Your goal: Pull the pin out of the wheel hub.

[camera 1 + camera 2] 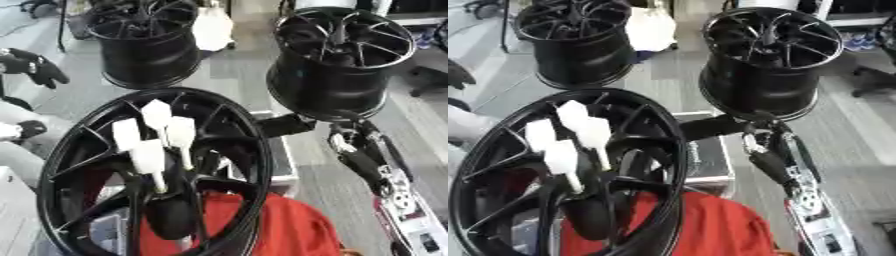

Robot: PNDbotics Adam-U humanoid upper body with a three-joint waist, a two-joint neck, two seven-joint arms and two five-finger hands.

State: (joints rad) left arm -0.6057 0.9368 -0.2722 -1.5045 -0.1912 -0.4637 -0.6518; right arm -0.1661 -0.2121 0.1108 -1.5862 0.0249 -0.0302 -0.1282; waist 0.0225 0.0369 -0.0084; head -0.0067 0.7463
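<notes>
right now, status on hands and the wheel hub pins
Left hand at left edge, fingers unclear. Right hand low right, off the hub. Four white pins standing in near wheel hub. Nothing blocking them.

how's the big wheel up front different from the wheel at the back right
The front wheel fills the lower left and has white pins sticking out between its spokes; the back right wheel shows none. The front wheel stands tilted, with red cloth behind it; the back one sits raised off the floor, open face up. Both are black and spoked.
</notes>
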